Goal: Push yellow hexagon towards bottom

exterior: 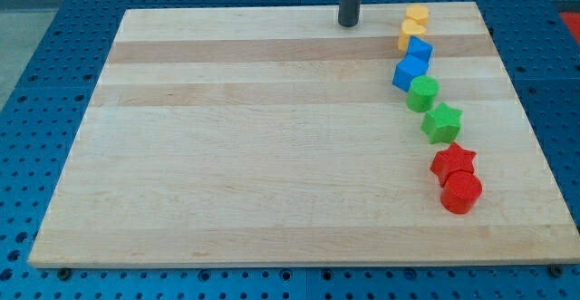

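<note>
A pale wooden board (pixel 272 146) lies on a blue perforated base (pixel 36 110). Down the view's right side runs a curving line of blocks. A yellow block (pixel 417 15) sits nearest the view's top. Lower come two blue blocks, one (pixel 420 50) touching the other (pixel 409 72). Just below is a green cylinder-like block (pixel 422 93), then a green star (pixel 442 122). Nearest the view's bottom, a red star (pixel 453 162) touches a red rounded block (pixel 461 192).
</note>
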Available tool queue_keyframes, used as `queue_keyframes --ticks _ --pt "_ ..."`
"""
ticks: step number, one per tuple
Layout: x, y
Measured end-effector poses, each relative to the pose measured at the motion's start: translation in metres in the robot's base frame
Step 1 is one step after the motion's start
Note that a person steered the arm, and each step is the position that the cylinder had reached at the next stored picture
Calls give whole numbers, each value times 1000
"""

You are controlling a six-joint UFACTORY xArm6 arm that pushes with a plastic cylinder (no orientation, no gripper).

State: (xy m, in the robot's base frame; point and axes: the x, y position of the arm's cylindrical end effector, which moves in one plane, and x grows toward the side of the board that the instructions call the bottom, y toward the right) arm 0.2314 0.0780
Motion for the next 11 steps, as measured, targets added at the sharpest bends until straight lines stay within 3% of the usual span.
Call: queue_keyframes --ticks 2,6,11 --pt "-23 52" --pt "-24 119" --pt "0 102"
